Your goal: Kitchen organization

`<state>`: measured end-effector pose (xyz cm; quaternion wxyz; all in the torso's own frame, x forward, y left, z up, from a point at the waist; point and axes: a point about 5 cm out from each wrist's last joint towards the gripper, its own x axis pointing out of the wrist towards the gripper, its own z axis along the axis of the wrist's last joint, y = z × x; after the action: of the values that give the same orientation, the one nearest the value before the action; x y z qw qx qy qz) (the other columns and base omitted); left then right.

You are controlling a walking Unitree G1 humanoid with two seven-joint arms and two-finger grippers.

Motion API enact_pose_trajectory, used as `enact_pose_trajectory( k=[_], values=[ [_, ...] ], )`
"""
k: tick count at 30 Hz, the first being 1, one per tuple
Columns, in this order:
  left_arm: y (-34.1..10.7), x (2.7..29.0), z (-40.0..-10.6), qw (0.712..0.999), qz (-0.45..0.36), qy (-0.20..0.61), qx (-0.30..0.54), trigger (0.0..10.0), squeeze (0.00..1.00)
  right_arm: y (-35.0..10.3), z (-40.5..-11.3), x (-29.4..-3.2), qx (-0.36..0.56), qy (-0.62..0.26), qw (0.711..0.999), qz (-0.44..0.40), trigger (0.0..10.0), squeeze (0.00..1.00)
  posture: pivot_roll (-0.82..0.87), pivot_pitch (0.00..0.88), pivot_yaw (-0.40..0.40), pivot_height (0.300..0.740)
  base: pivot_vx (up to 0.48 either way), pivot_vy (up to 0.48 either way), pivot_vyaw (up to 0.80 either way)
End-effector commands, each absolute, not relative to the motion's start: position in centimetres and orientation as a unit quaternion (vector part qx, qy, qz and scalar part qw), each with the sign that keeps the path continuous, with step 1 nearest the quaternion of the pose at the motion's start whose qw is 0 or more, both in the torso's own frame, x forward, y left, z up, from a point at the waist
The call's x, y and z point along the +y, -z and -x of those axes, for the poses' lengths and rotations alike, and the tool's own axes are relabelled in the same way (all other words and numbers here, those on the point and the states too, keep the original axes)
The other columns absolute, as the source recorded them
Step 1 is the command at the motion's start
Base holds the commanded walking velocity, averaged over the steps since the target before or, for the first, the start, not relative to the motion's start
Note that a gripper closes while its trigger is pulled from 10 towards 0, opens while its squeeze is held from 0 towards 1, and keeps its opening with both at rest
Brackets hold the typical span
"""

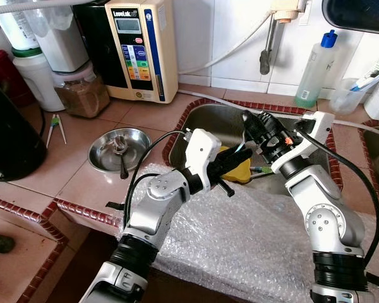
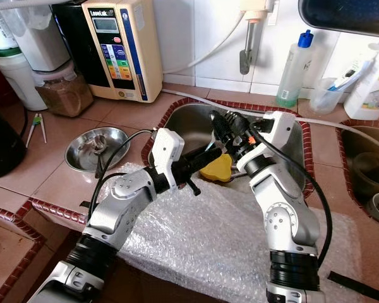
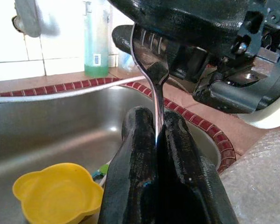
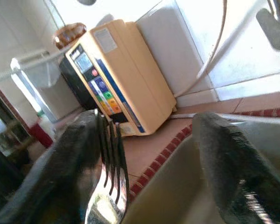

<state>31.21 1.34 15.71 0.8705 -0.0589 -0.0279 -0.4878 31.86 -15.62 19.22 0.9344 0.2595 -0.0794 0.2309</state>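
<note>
Over sink (image 1: 208,120): both grippers meet above its basin
Left gripper (image 3: 157,135): clamped on fork (image 3: 151,74) handle, tines offered across
Right gripper (image 4: 154,154): fingers parted around tines, apparently a handover

Bright, even daylight; wall tiles (image 4: 252,56) glare white, close-ups soft, perhaps slightly out of focus.

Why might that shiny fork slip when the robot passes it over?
The fork looks like smooth polished metal, so it is probably slippery. The left gripper pinches only its thin handle, so it could swivel. It seems stiff and light, so it likely won't bend. If it slid free above the sink, it would probably clatter, not break.
</note>
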Motion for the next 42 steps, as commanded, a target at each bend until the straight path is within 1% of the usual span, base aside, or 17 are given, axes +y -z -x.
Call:
enact_pose_trajectory(
  k=[1, 7, 12, 17, 18, 20, 21, 23, 25, 28, 29, 30, 37, 38, 39, 41, 42],
  values=[
    [-16.1, 1.5, -31.2, 0.869, 0.052, 0.490, -0.035, 0.0, 0.00, -19.6, -31.9, -15.8, -0.086, -0.235, 0.926, -0.282, 0.0, 0.00, -0.21, 0.018, 0.094, 0.740, 0.000, 0.000, 0.00],
    [-16.3, 1.4, -31.3, 0.863, 0.063, 0.499, -0.033, 0.0, 0.00, -19.6, -31.4, -16.1, -0.084, -0.253, 0.917, -0.298, 0.0, 0.00, -0.21, 0.020, 0.099, 0.740, 0.000, 0.000, 0.00],
    [-17.3, 1.4, -31.2, 0.852, 0.103, 0.512, -0.044, 0.0, 0.00, -19.6, -30.8, -16.0, -0.077, -0.290, 0.900, -0.315, 0.0, 0.00, -0.21, 0.022, 0.096, 0.740, 0.000, 0.000, 0.00],
    [-17.5, 1.7, -31.4, 0.848, 0.141, 0.510, -0.028, 0.0, 0.00, -19.6, -30.7, -16.2, -0.072, -0.301, 0.897, -0.316, 0.0, 0.00, -0.21, 0.021, 0.094, 0.740, 0.000, 0.000, 0.00],
    [-17.6, 1.9, -31.6, 0.840, 0.172, 0.515, -0.011, 1.6, 0.00, -19.6, -30.8, -16.5, -0.071, -0.301, 0.898, -0.313, 0.0, 0.00, -0.20, 0.023, 0.091, 0.740, 0.000, 0.000, 0.00],
    [-17.7, 2.1, -31.6, 0.835, 0.189, 0.517, -0.002, 1.6, 0.00, -19.7, -30.9, -16.6, -0.071, -0.300, 0.899, -0.311, 0.0, 0.00, -0.20, 0.023, 0.091, 0.740, 0.000, 0.000, 0.00],
    [-17.8, 2.1, -31.7, 0.832, 0.196, 0.519, 0.001, 2.5, 0.00, -19.7, -30.9, -16.7, -0.070, -0.300, 0.900, -0.309, 0.0, 0.00, -0.20, 0.023, 0.091, 0.740, 0.000, 0.000, 0.00],
    [-17.9, 2.3, -31.7, 0.823, 0.216, 0.525, 0.011, 2.9, 0.00, -19.7, -31.0, -16.9, -0.068, -0.299, 0.901, -0.306, 0.0, 0.00, -0.21, 0.023, 0.090, 0.740, 0.000, 0.000, 0.00],
    [-17.9, 2.4, -31.7, 0.821, 0.222, 0.526, 0.014, 2.9, 0.00, -19.7, -30.9, -16.9, -0.068, -0.299, 0.901, -0.306, 0.0, 0.00, -0.21, 0.023, 0.090, 0.740, 0.000, 0.000, 0.00],
    [-18.0, 2.7, -31.7, 0.814, 0.230, 0.533, 0.022, 3.6, 0.00, -19.6, -30.8, -16.9, -0.066, -0.299, 0.902, -0.305, 0.0, 0.00, -0.21, 0.024, 0.089, 0.740, 0.000, 0.000, 0.00],
    [-18.0, 2.8, -31.8, 0.812, 0.229, 0.537, 0.027, 4.2, 0.00, -19.5, -30.8, -17.0, -0.065, -0.298, 0.902, -0.305, 0.0, 0.00, -0.21, 0.024, 0.089, 0.740, 0.000, 0.000, 0.00],
    [-18.0, 2.8, -31.7, 0.811, 0.227, 0.539, 0.029, 4.4, 0.00, -19.5, -30.8, -17.0, -0.064, -0.298, 0.902, -0.305, 0.0, 0.00, -0.21, 0.024, 0.089, 0.740, 0.000, 0.000, 0.00],
    [-18.1, 2.8, -31.4, 0.802, 0.224, 0.552, 0.041, 4.5, 0.00, -19.4, -30.7, -16.9, -0.060, -0.299, 0.902, -0.304, 0.0, 0.00, -0.21, 0.026, 0.090, 0.740, 0.000, 0.000, 0.00],
    [-18.0, 2.8, -31.2, 0.800, 0.213, 0.559, 0.042, 4.7, 0.00, -19.3, -30.7, -16.9, -0.059, -0.300, 0.902, -0.306, 0.0, 0.00, -0.21, 0.027, 0.090, 0.740, 0.000, 0.000, 0.00],
    [-17.9, 2.7, -31.1, 0.800, 0.207, 0.562, 0.041, 7.6, 0.00, -19.2, -30.7, -17.0, -0.057, -0.296, 0.904, -0.303, 0.0, 0.00, -0.21, 0.026, 0.087, 0.740, 0.000, 0.000, 0.00],
    [-17.9, 2.7, -31.1, 0.799, 0.204, 0.564, 0.040, 7.6, 0.00, -19.2, -30.8, -17.0, -0.056, -0.293, 0.906, -0.301, 0.0, 0.00, -0.21, 0.026, 0.087, 0.740, 0.000, 0.000, 0.00],
    [-17.8, 2.7, -31.1, 0.801, 0.196, 0.564, 0.039, 9.8, 0.00, -19.0, -30.9, -17.0, -0.051, -0.289, 0.908, -0.299, 0.0, 0.00, -0.21, 0.026, 0.087, 0.740, 0.000, 0.000, 0.00]
  ],
)
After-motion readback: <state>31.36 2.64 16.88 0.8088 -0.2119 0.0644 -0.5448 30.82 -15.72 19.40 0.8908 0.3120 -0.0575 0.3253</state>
